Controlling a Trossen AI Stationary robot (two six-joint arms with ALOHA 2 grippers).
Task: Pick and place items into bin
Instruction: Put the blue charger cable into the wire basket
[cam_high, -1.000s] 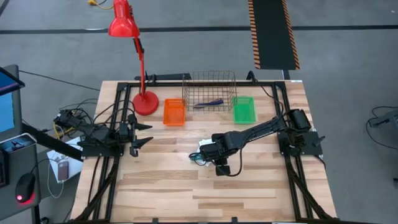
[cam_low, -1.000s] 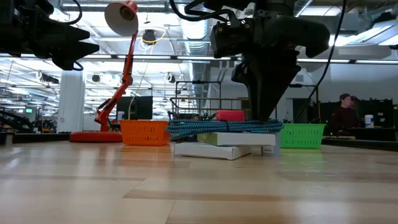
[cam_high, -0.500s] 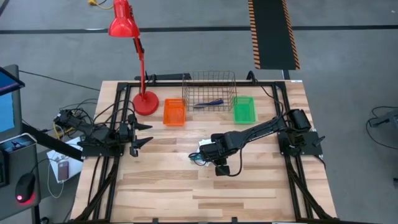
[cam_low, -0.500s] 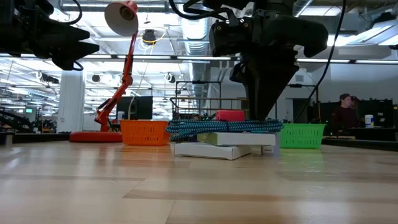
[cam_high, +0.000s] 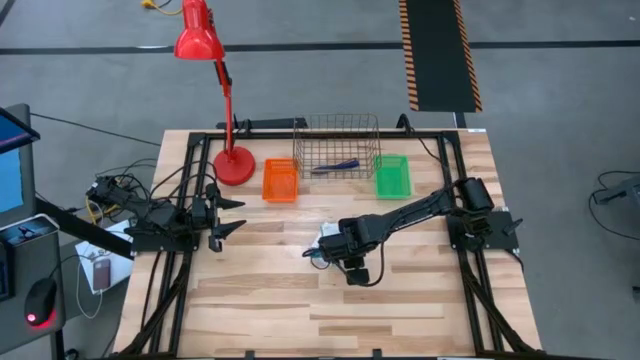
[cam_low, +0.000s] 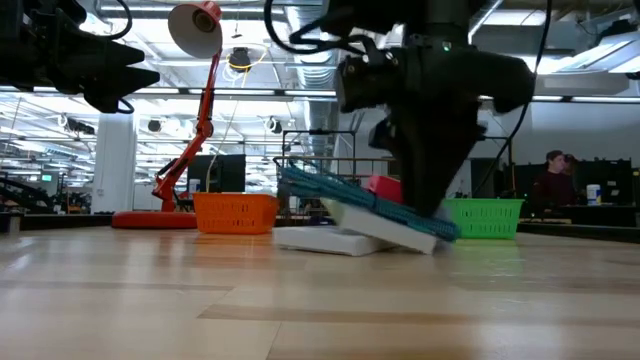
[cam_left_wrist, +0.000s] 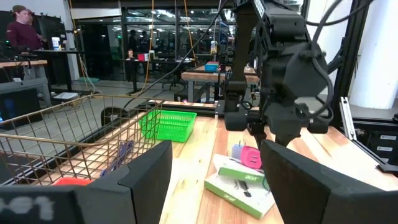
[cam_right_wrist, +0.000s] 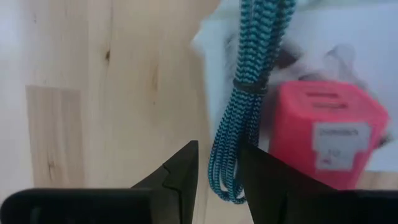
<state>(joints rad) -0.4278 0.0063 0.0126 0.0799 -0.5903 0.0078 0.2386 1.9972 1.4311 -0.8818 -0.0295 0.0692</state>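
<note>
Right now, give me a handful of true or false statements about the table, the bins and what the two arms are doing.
1. The right end effector is down at the pile of items. True.
2. The wire basket is empty. False: a dark blue pen lies in it.
3. The white packet under the teal braided cable is tilted, one end raised. True.
4. The left end effector is gripping the orange bin. False: it waits open at the table's left side.
5. The green bin sits left of the orange one. False: right.
</note>
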